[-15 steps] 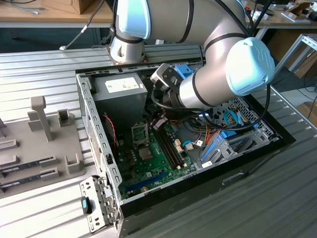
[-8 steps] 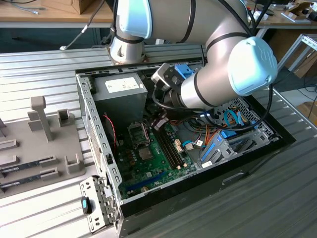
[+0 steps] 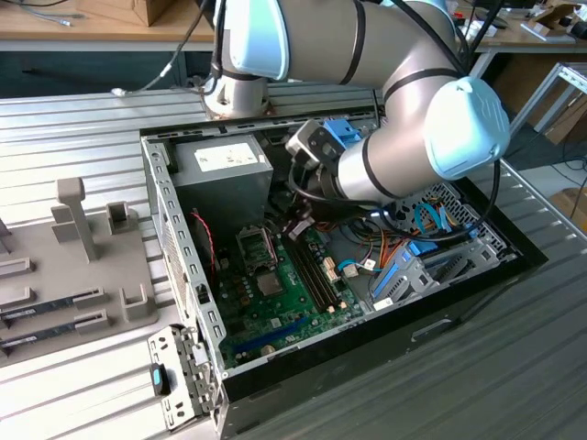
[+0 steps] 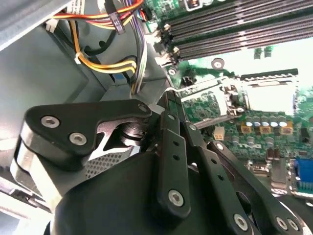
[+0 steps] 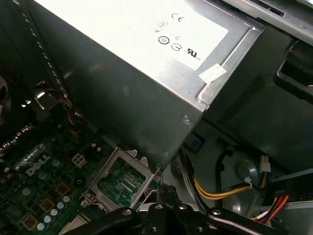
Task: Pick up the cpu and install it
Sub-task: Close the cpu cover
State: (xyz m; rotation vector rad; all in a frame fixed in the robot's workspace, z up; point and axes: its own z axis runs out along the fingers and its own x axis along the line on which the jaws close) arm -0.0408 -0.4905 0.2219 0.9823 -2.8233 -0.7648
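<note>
gripper (image 3: pixel 295 227) is down inside the pc case (image 3: pixel 183 275), just above the board (image 3: pixel 293 284) by the socket (image 3: pixel 257 246). it's shut, can't tell if it's holding anything. cpu spot unclear.

You see the arm (image 3: pixel 385 55) in smooth brushed silver metal with glossy pale-blue plastic caps; the gripper (image 4: pixel 168 110) links are matt black with bright screw heads; the power supply (image 5: pixel 146 88) is dull grey sheet metal with a white paper label; the motherboard (image 3: pixel 284 293) shines glossy green
</note>
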